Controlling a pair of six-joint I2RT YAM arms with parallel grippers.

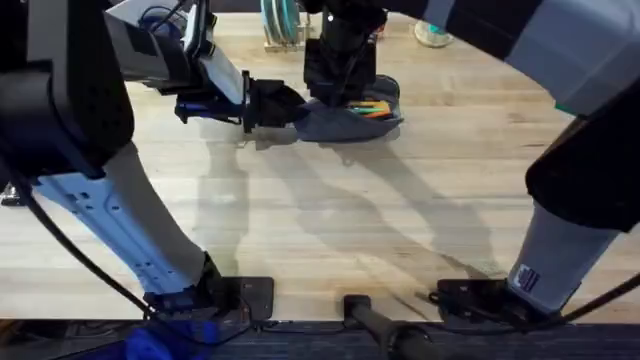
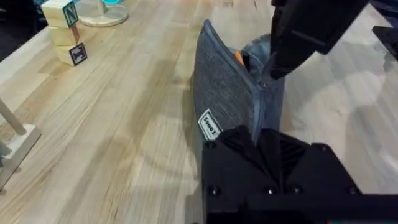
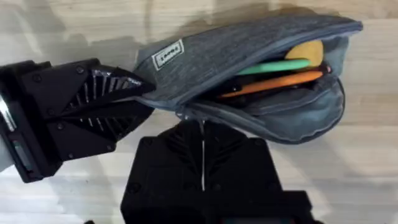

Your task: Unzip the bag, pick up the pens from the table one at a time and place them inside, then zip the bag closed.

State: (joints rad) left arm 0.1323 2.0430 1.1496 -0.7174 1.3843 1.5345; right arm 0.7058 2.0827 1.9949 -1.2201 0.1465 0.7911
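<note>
The bag (image 1: 345,118) lay on the counter (image 1: 330,220) toward its far edge, near the middle, its long axis running roughly parallel to that edge. It was an oblong pouch of blue-grey woven fabric with rounded ends and a small white label (image 3: 168,55) on its side. Its zipper was open along the top, the mouth gaping at the end toward the right. Inside lay an orange pen (image 3: 280,83), a green pen (image 3: 273,65) and something rounded and yellow (image 3: 303,50), all lying along the bag's length. The left gripper (image 1: 283,104) was clenched on the bag's left end, its black jaws pinching the fabric. The right gripper (image 1: 340,88) came down from above onto the bag's near lip; its jaws appeared shut on the fabric edge beside the zipper. The counter was pale wood with plank grain. Wooden letter blocks (image 2: 64,30) stood stacked toward the counter's far edge.
</note>
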